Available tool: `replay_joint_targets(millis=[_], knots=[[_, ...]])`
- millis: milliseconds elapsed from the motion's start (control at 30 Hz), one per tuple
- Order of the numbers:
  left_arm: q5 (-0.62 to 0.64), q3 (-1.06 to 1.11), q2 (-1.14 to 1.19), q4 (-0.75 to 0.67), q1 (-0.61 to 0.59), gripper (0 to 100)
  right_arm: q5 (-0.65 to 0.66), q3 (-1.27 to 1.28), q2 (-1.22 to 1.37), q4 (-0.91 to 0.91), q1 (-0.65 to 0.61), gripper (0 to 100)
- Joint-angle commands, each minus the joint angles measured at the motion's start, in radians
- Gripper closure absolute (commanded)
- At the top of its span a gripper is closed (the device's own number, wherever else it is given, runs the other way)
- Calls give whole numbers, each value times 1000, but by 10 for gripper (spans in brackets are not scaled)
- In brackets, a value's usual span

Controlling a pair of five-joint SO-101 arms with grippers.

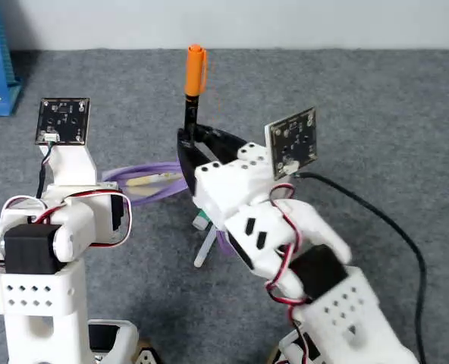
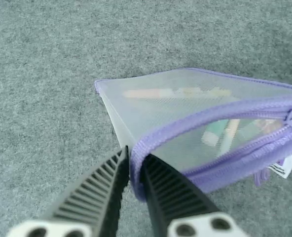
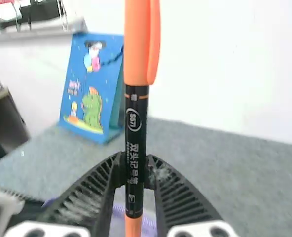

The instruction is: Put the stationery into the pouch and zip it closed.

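Right gripper [image 3: 134, 165] clamps the orange marker [image 3: 136, 98], its long axis upright; the pouch [image 2: 200, 113] is held above the table [image 1: 376, 114] just left and below it, its corner pinched by the left gripper [image 2: 134, 158].

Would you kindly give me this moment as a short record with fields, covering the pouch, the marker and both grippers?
pouch: purple mesh, held above the grey mat, pens visible inside
zip: open along the stretch in view
marker: black barrel, orange cap, not yet in the pouch
left gripper: shut on the pouch's edge by the zip's end
right gripper: shut on the marker's barrel, cap pointing away from it
background: blue gift bag
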Motion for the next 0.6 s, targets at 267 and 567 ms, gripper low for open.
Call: replay_joint_targets(millis=[267, 567], knots=[[11, -2, 8, 8, 2, 988, -8, 318, -8, -527, -68, 991], [11, -2, 8, 8, -3, 988, 6, 434, -21, -567, -104, 935]])
